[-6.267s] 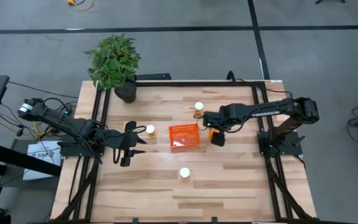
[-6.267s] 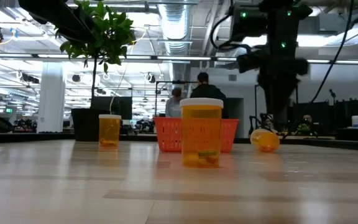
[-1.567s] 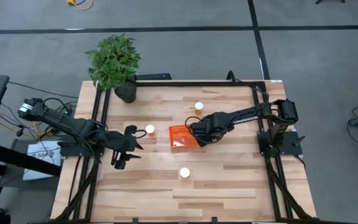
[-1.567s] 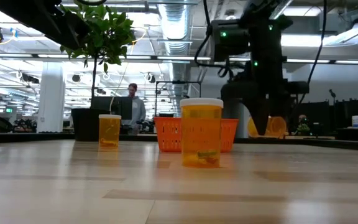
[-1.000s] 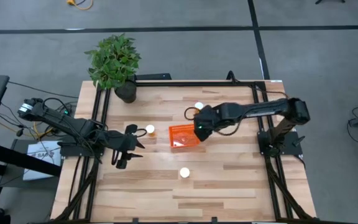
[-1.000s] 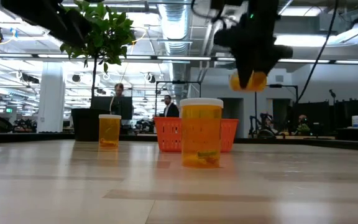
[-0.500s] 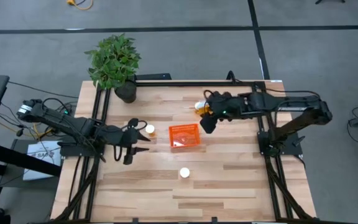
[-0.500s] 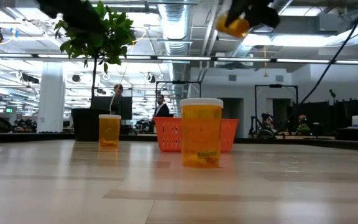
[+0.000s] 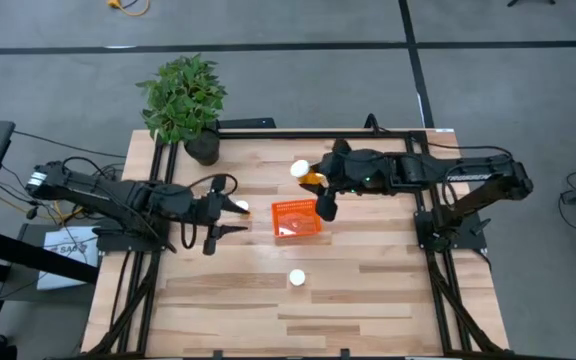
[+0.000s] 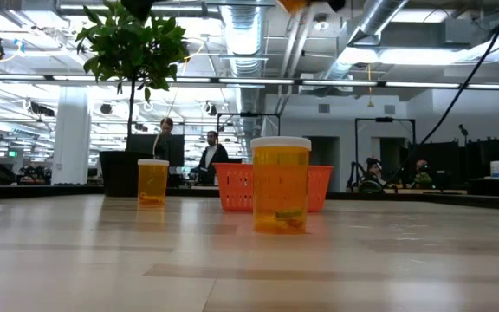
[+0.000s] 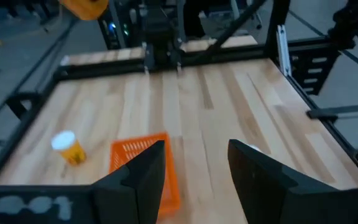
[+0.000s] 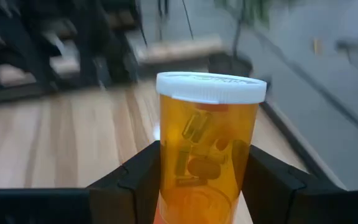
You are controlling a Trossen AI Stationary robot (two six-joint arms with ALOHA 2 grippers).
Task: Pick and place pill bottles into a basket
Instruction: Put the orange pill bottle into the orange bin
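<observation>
Pill bottle (image 12: 205,149) with a white cap is sitting clamped between the two dark fingers of the right gripper (image 9: 315,181), which is hanging in the air above the table (image 9: 368,290), over the far edge of the orange basket (image 9: 296,218). In the right wrist view small pills are showing through the orange body, and the white cap is pointing up. In the high view that bottle is lying tilted, its cap toward the far left. The left gripper (image 9: 230,215) is hanging with its jaws part open and gripping nothing, just left of the basket and right beside a second bottle (image 9: 240,207) that is standing upright on the wood. A third bottle (image 9: 296,278) is standing upright nearer, well apart from the basket. In the low view that near bottle is standing in front of the basket, and the other standing one is showing to its left. The basket is resting near the middle of the table. A potted plant (image 9: 185,100) is standing at the far left corner. Two people (image 10: 184,147) are showing in the room beyond.
</observation>
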